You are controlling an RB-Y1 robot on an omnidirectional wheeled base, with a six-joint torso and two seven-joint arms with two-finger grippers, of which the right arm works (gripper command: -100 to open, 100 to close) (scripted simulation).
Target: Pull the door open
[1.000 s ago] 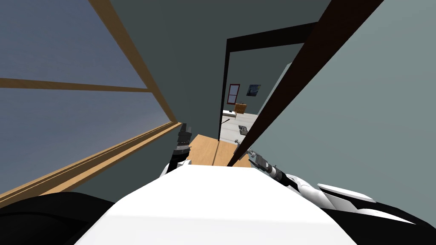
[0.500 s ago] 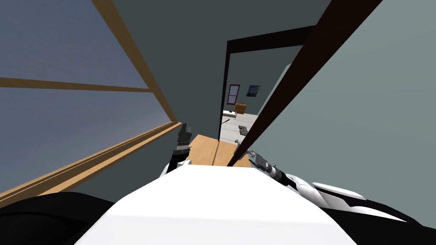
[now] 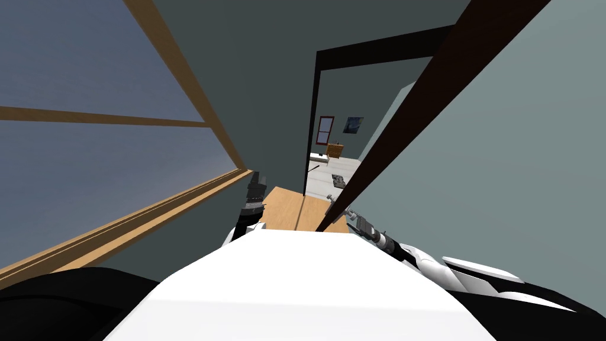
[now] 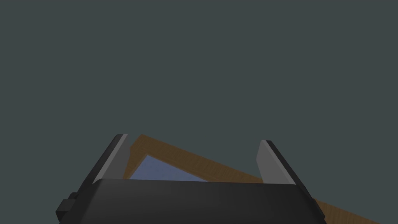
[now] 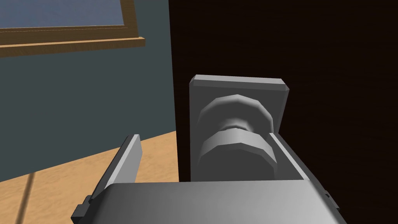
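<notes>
Progress looks partial, by my reading: from the head view the dark door (image 3: 414, 112) stands nearly edge-on to me, and past its free edge I can see the wooden floor (image 3: 290, 207) and a further doorway (image 3: 331, 118) into a lit room, so I judge it ajar but with most of the swing left to pull. My right gripper (image 3: 348, 214) is at the door's lower edge, right at the handle. In the right wrist view the grey knob (image 5: 235, 146) sits on its grey plate (image 5: 239, 87) against the dark door face, between my spread fingers and not pinched. One finger (image 5: 289, 159) lies just beside the knob, touching it or nearly so; I cannot tell which. The other finger (image 5: 126, 163) stands off past the door's edge, well apart from the knob. I judge this to be a hooking hold more than a clamp, so what remains is to draw the arm back toward my chest without that finger slipping off. My right forearm reaches forward and low from my right side. My left gripper (image 3: 255, 188) hangs idle, fingers spread, near the dark wall (image 4: 194, 58) below the window (image 3: 89, 148).
</notes>
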